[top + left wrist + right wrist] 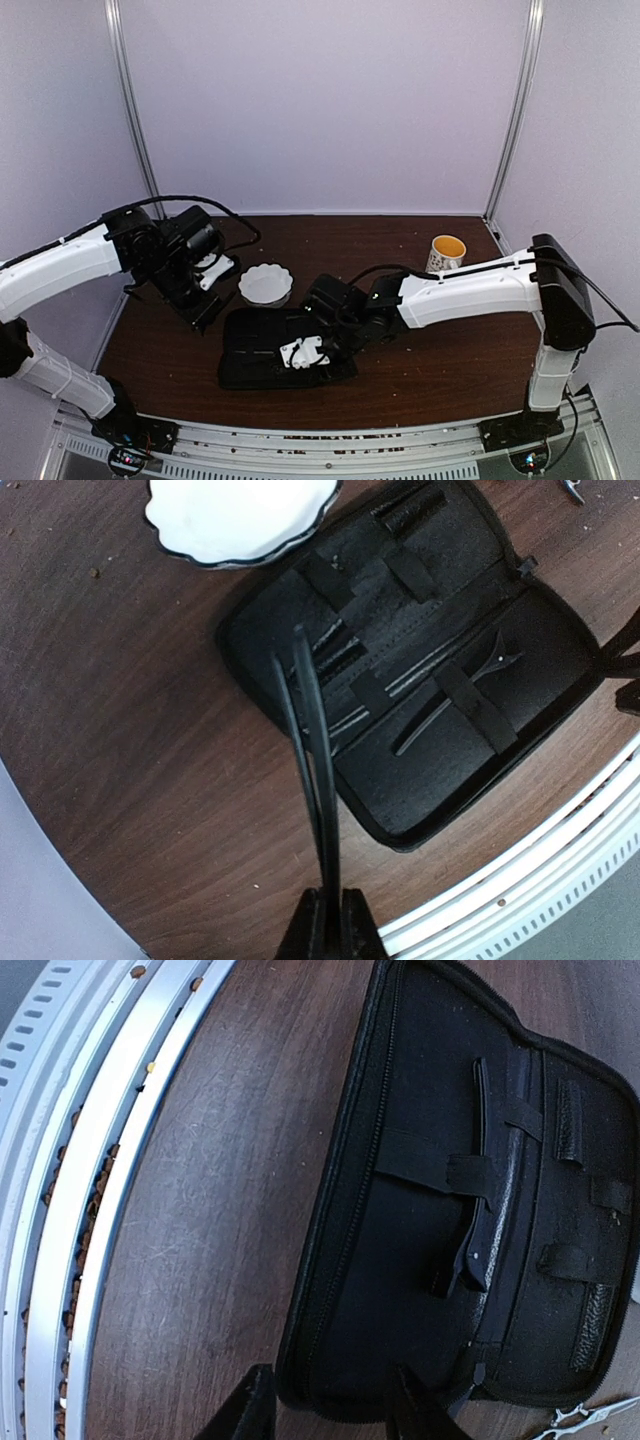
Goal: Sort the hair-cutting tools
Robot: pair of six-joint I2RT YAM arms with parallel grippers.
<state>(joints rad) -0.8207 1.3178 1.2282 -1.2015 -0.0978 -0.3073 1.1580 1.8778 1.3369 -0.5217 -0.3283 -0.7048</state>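
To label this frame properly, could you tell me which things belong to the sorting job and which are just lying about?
Job: held hair clip; strapped hair clip; scissors.
Lying about: black case; white bowl; mug.

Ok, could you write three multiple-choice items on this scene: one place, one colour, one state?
1. The white scalloped bowl stands: A on a shelf; B on the table beside the black case; C on a chair.
2. Inside, the mug is: A yellow; B blue; C red.
3. The left gripper is: A wide open; B shut on a hair clip; C hidden.
Key: 1B, it sits on the wood; 2A, the top view shows yellow; 3B, the clip sticks out from its closed fingers.
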